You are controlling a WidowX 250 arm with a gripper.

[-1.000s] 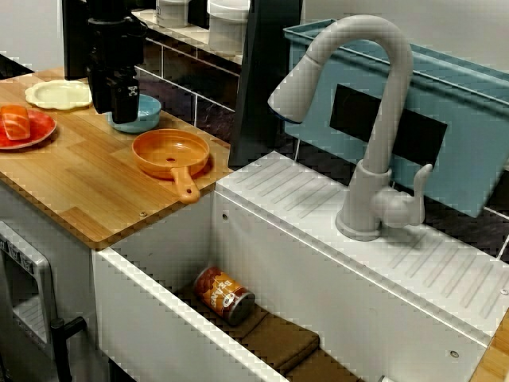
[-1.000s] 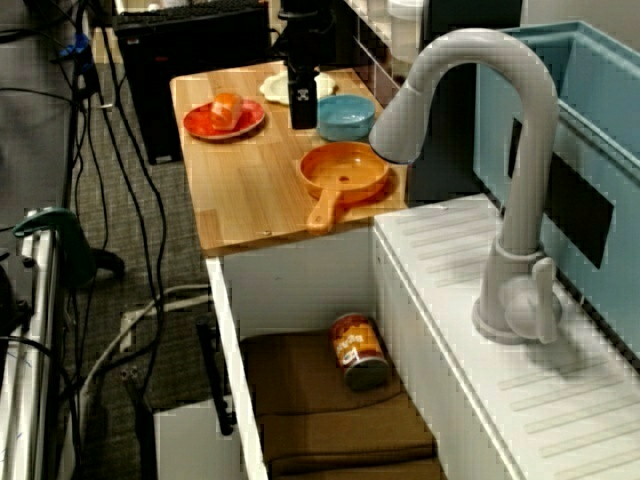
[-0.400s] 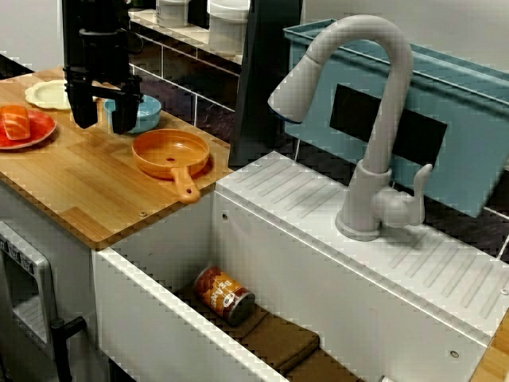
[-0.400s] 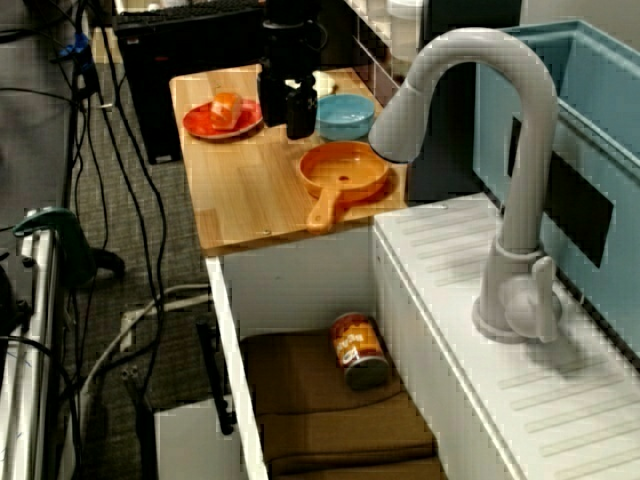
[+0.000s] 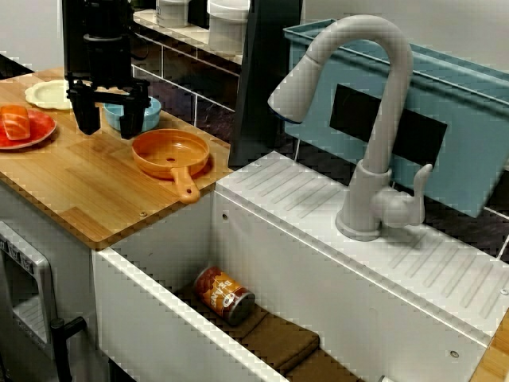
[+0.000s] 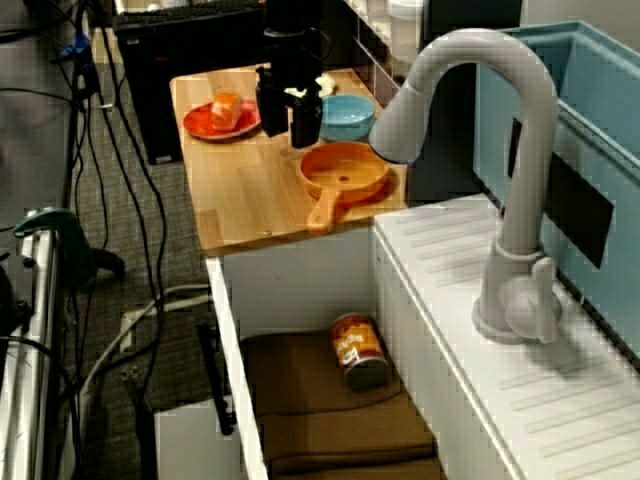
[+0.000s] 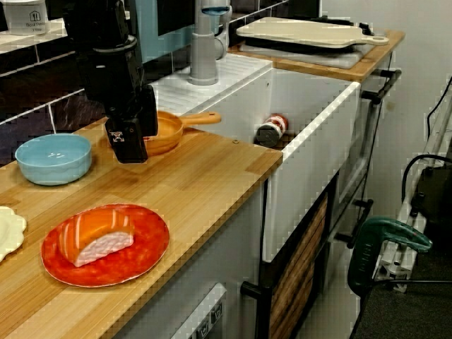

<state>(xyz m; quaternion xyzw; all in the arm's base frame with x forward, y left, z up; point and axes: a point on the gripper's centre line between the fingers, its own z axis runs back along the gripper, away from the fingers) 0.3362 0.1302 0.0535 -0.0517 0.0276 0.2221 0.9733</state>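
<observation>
My black gripper point(image 5: 109, 123) hangs open just over the wooden counter point(image 5: 87, 187), nothing between its fingers. Right beside it lies an orange pan point(image 5: 171, 153) with its handle towards the sink. A blue bowl point(image 5: 153, 107) stands just behind the gripper and is partly hidden by it. In the view from above, the gripper point(image 6: 286, 125) is between the red plate point(image 6: 205, 125) and the pan point(image 6: 345, 170). From the counter's end, the gripper point(image 7: 134, 138) stands in front of the pan point(image 7: 169, 131), with the bowl point(image 7: 54, 157) to its left.
A piece of salmon sushi point(image 7: 95, 236) lies on the red plate point(image 7: 141, 258). A cream plate point(image 5: 48, 94) sits at the back. A can point(image 5: 224, 294) lies on brown cloth in the white sink point(image 5: 159, 318). The tall faucet point(image 5: 374, 119) rises beyond.
The gripper has turned about its axis and come a little towards the counter's front edge. Its fingers, seen as one narrow block before, now stand apart.
</observation>
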